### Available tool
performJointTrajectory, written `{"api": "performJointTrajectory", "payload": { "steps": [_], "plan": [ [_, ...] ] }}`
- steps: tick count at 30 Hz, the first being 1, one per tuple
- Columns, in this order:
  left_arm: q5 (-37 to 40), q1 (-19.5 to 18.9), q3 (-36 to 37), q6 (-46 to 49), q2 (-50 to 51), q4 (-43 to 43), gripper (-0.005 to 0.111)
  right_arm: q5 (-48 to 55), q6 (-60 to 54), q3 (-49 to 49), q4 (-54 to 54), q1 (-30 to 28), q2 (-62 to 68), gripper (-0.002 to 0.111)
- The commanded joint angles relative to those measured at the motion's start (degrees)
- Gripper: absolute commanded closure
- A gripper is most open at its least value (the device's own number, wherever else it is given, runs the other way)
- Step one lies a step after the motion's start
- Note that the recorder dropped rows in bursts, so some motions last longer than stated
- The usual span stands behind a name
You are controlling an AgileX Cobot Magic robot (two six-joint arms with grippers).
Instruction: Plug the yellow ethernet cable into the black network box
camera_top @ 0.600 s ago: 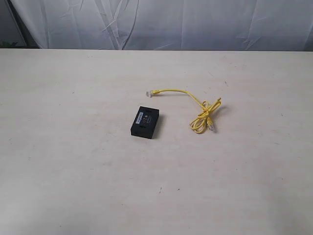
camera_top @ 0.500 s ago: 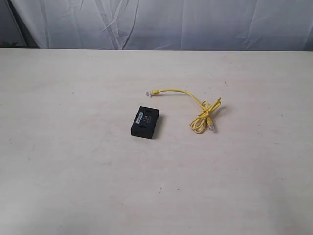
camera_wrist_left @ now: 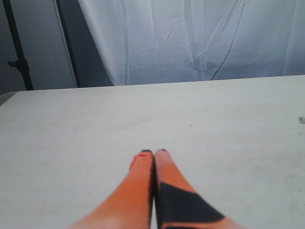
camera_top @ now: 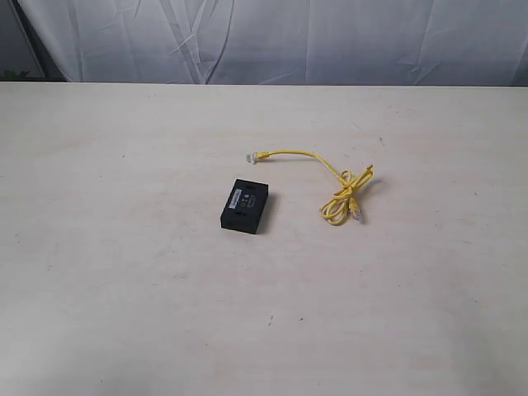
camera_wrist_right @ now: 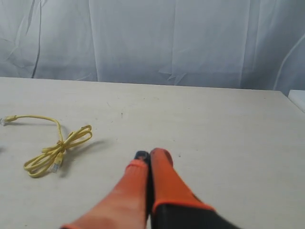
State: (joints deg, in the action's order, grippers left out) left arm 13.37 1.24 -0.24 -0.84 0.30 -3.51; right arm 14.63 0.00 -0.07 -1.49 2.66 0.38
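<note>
Yellow ethernet cable (camera_top: pixel 345 195) lies on table (camera_top: pixel 124 289), white drape (camera_top: pixel 330 41) behind; left hand (camera_wrist_left: pixel 154 151) and right hand (camera_wrist_right: pixel 148 153) closed.

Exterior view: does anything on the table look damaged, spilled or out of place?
Nothing stands out. The black network box lies flat, and the yellow ethernet cable lies apart from it on the table, unplugged, partly tied in a bundle. No damage shows.

Tiny and blurry bits
The pale label (camera_top: pixel 236 197) on the black network box (camera_top: pixel 245 205) is too small to read. The clear plug (camera_top: pixel 248 157) of the yellow ethernet cable (camera_top: pixel 344 196), at 12 o'clock from the box, is only a tiny speck. The left gripper (camera_wrist_left: pixel 153 153) and the right gripper (camera_wrist_right: pixel 149 155) look blurry up close, and the picture edge cuts them off.
</note>
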Motion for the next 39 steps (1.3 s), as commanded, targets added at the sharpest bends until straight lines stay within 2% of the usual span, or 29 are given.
{"api": "performJointTrajectory", "payload": {
  "steps": [1,5,9,11,13,19,27,32,39],
  "plan": [
    [-0.5,-0.1,0.2,-0.1,-0.3,-0.6,0.107,-4.3,0.0,0.1,3.9,-0.3,-0.4,0.108],
    [-2.0,-0.1,0.2,-0.3,-0.3,4.0,0.107,-12.7,0.0,0.1,13.4,-0.3,-0.4,0.108],
    [-4.1,-0.1,0.2,-0.3,-0.3,14.4,0.107,-30.1,1.3,0.1,15.1,-0.3,-0.4,0.108],
    [-4.3,-0.1,0.2,-0.3,-0.3,19.6,0.107,-36.1,8.2,0.1,18.2,-0.3,-0.4,0.108],
    [-4.5,-0.1,0.2,-0.3,-0.3,20.7,0.107,-38.4,17.9,-0.5,19.6,-0.3,-0.4,0.108],
    [-6.1,-0.1,0.2,-0.3,-0.3,22.1,0.107,-29.1,20.1,-8.7,3.3,-0.3,0.6,0.108],
    [-6.1,-0.1,0.2,-0.3,-0.3,22.1,0.107,-18.6,20.1,-21.1,-3.7,-0.3,12.6,0.108],
    [-6.1,-0.1,0.2,-0.3,-0.3,22.1,0.107,-6.5,19.3,-31.7,-9.0,-0.3,25.7,0.108],
    [-6.1,-0.1,0.2,-0.3,-0.3,22.1,0.107,11.5,-0.4,-43.6,-2.6,-0.2,40.8,0.108]
  ]
}}
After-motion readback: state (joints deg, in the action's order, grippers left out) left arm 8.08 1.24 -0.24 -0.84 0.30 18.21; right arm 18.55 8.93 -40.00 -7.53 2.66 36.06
